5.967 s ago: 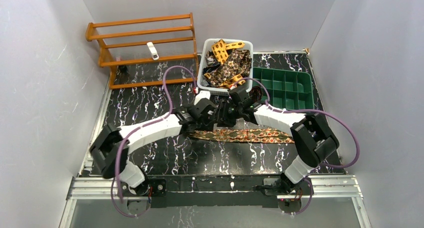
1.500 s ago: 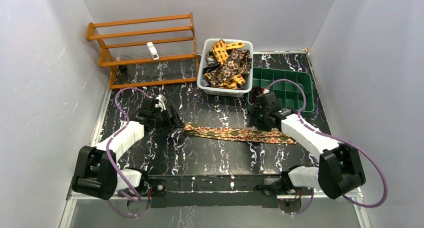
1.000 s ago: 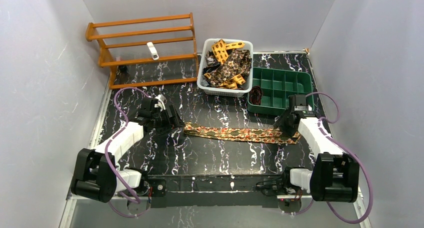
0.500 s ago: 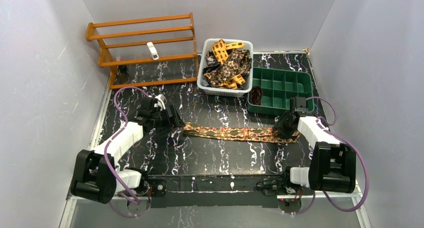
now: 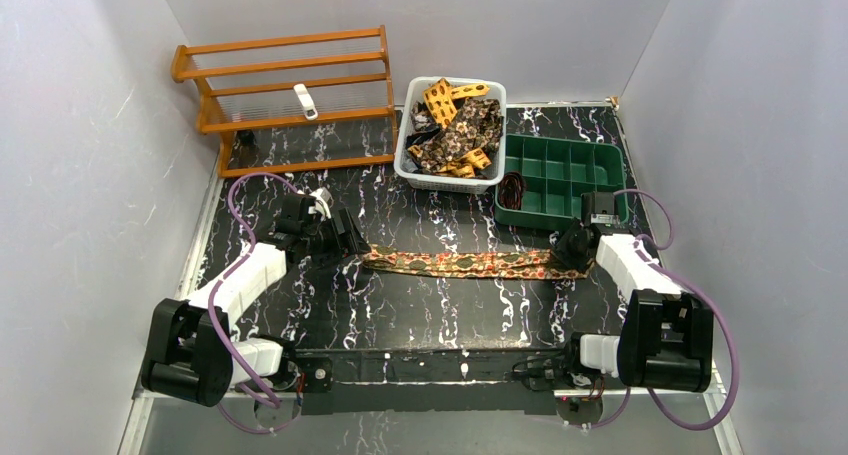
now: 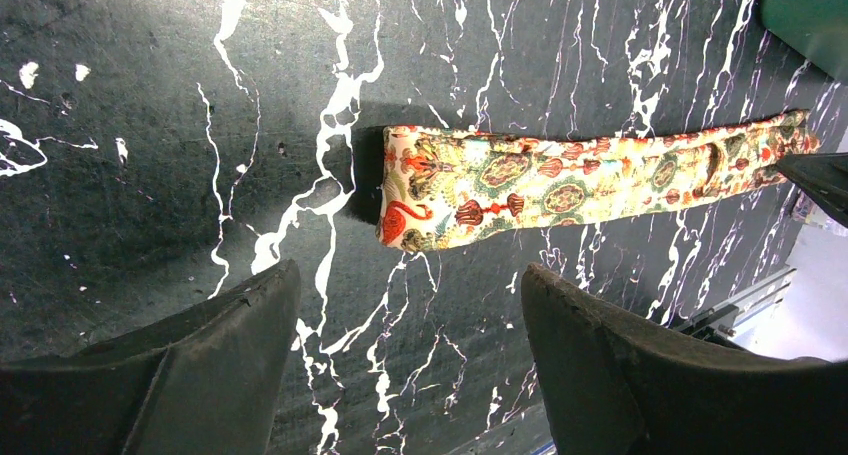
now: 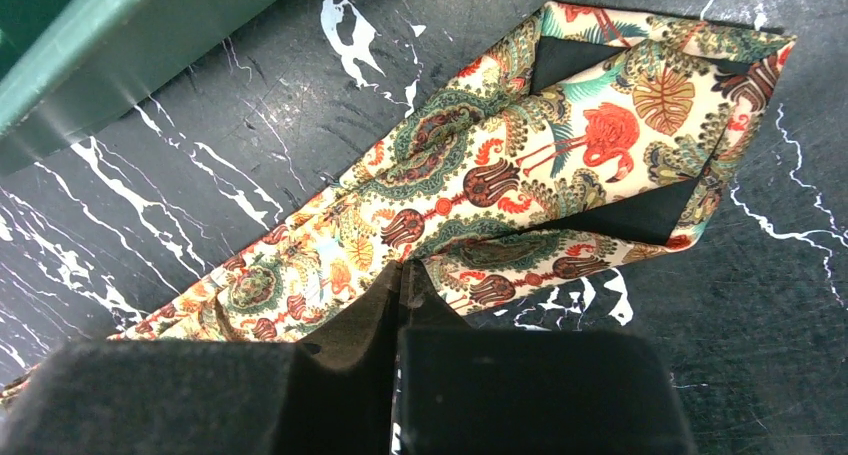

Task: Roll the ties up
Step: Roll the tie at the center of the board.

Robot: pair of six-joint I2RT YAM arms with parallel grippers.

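The tie (image 5: 470, 264) lies flat and unrolled on the black, white-veined tabletop (image 5: 430, 315), stretched left to right between the 2 arms. Its print is busy, with reds, greens and cream, and a flamingo and a leaf show up close.

The left pincer (image 5: 345, 243) sits low just off the tie's left end, not touching it. In the left wrist view its 2 fingers (image 6: 230, 355) stand wide apart, and the blunt end of the tie (image 6: 560, 190) lies on the bare tabletop beyond the gap, the strip running away to the right.

The right pincer (image 5: 568, 252) is down on the opposite end, close in front of the green tray (image 5: 612, 175). From the right wrist camera its fingers are pressed together, the tips (image 7: 400, 273) resting on the near edge of the tie (image 7: 560, 165) — whether any cloth is caught between them I cannot tell. Past the tips the end of the tie shows black lining between folded-over edges.

At the back, a white basket (image 5: 404, 140) holds a heap of more ties (image 5: 458, 125) in brown and yellow prints. The green tray, divided into compartments, stands just to its right, with a small dark coil (image 5: 512, 188) in its near-left compartment. A wooden rack (image 5: 290, 75) stands at the back left.
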